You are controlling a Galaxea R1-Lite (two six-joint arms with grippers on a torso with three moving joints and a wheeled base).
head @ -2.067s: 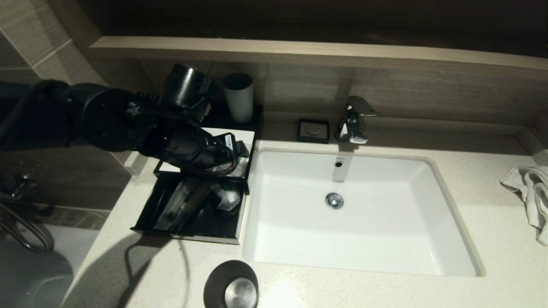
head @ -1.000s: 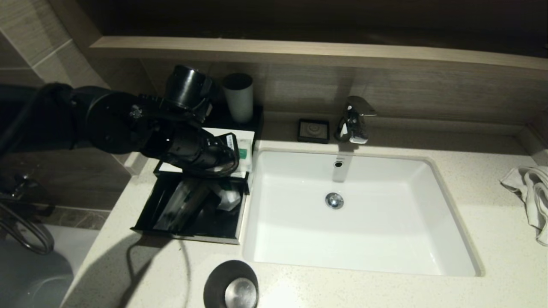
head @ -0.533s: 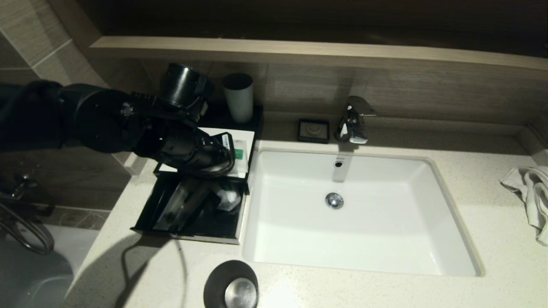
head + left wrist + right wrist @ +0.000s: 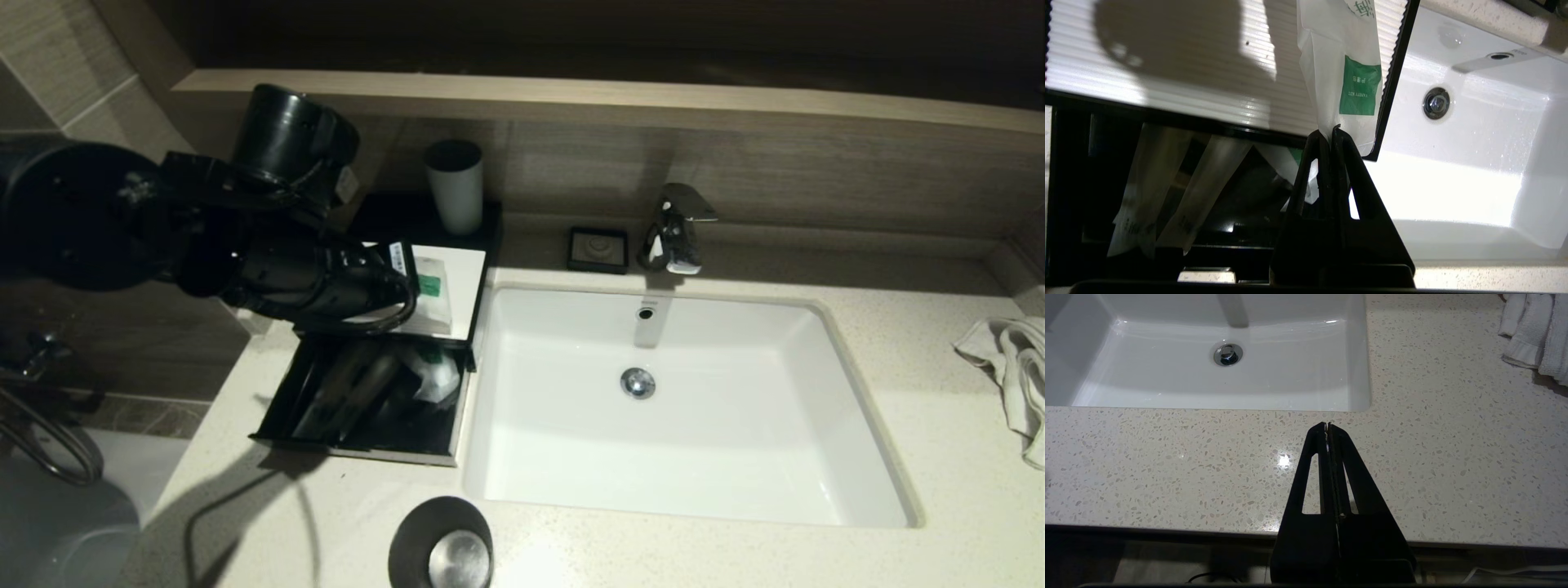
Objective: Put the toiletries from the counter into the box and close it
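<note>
My left gripper (image 4: 1329,130) is shut on the edge of a small translucent white sachet with a green label (image 4: 1349,73) (image 4: 429,290), one of the toiletries. It hangs over the right end of the box's white top panel (image 4: 1167,61) (image 4: 467,265). The box's front drawer (image 4: 282,408) stands pulled out. Two long sachets (image 4: 1147,183) (image 4: 343,392) and a small one (image 4: 437,380) lie inside it. My right gripper (image 4: 1327,425) is shut and empty, low over the cream speckled counter (image 4: 1167,457) near its front edge, out of the head view.
The white sink (image 4: 678,457) lies right beside the box. A grey cup (image 4: 455,186) stands on the box's back. A black soap dish (image 4: 598,248) and faucet (image 4: 676,229) are behind the sink, a towel (image 4: 1012,367) at far right, a round black disc (image 4: 445,547) at the front edge.
My left arm has risen and drawn back a little to the left, carrying the small sachet with it over the white panel. The drawer and its contents have not moved.
</note>
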